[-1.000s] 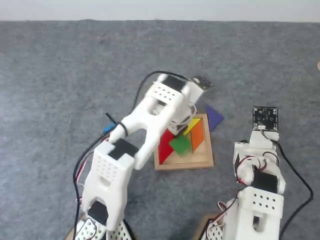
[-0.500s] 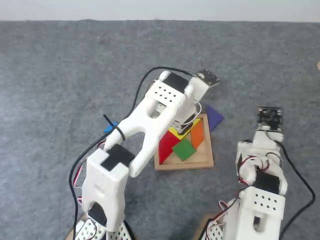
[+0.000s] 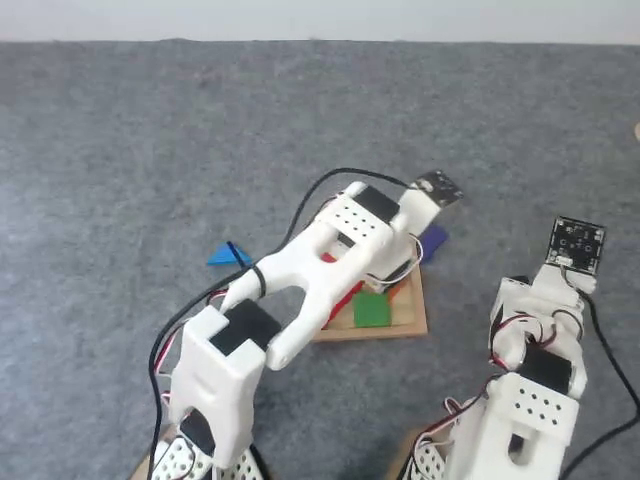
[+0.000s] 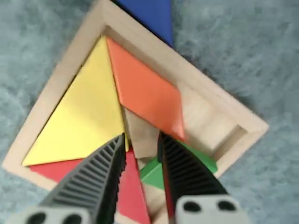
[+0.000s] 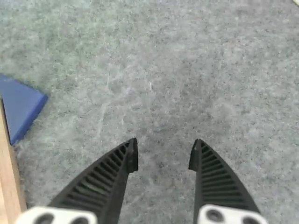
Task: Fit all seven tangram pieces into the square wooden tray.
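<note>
Most of the square wooden tray hides beneath the left arm in the high view, only its green square clearly showing. The left tool, empty and slightly parted, hangs over the tray's bare gap between yellow triangle, orange piece and green square. The right tool, half open, hovers over the surface near a blue piece.

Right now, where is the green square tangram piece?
In the high view, the green square tangram piece lies inside the square wooden tray, by its edge nearest the arms, beside the red tangram piece.
</note>
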